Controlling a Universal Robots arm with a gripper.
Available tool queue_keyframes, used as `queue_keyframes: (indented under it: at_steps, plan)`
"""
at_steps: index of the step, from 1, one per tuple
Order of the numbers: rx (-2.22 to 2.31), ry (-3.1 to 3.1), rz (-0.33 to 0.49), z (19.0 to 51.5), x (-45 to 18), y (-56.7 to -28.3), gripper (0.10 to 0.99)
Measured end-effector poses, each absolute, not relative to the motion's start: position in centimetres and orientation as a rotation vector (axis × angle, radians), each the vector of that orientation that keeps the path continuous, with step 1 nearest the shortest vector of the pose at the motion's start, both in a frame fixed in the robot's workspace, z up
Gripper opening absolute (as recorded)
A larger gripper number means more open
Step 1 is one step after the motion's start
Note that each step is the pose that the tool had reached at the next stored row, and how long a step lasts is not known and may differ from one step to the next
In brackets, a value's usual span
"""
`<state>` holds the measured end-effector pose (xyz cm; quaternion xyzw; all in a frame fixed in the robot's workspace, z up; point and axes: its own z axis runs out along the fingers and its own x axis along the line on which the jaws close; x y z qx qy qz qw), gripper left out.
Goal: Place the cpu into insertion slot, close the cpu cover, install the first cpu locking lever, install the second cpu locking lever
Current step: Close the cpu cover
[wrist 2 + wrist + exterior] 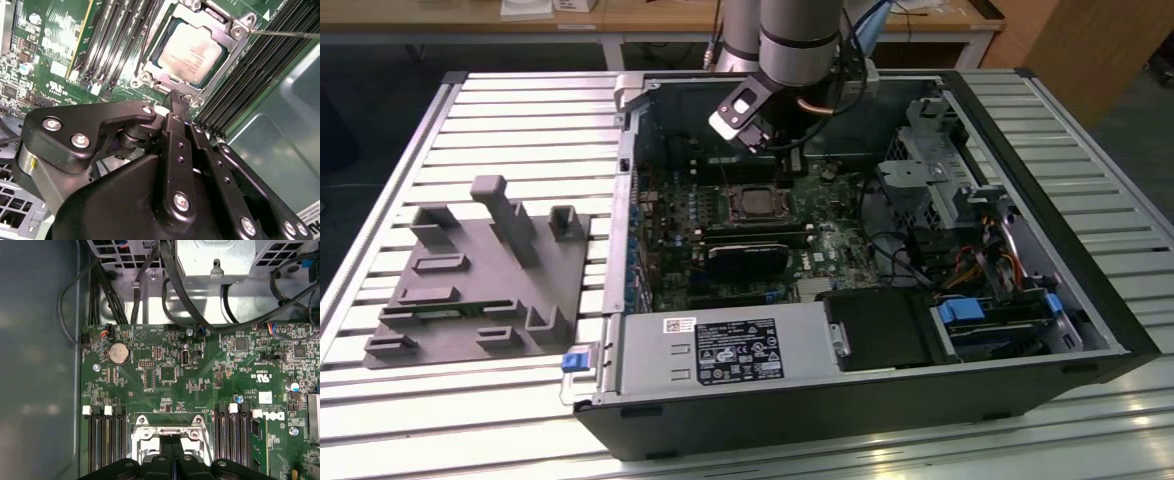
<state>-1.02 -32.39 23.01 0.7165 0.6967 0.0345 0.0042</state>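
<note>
dull silvery metal cpu (190, 52)

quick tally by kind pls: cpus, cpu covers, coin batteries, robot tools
Square silver-tan metal-topped cpu: 1
Thin silvery square metal cpu cover: 1
Round silver coin battery: 1
Black two-fingered tool: 1
Total: 4

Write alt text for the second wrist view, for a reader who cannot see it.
A small square silver-tan cpu lies under a thin silvery metal cpu cover, closed over it, on a green circuit board. The black gripper, shut and empty, stands in the foreground, its tip close to the cover's edge.
</note>
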Motion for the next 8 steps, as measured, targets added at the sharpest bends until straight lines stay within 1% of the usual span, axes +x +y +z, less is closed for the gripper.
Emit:
queue_keyframes:
  at_steps: [8]
  plan:
    - [2.245, 2.183, 0.108, 22.98, -1.95, -32.39, 0.106]
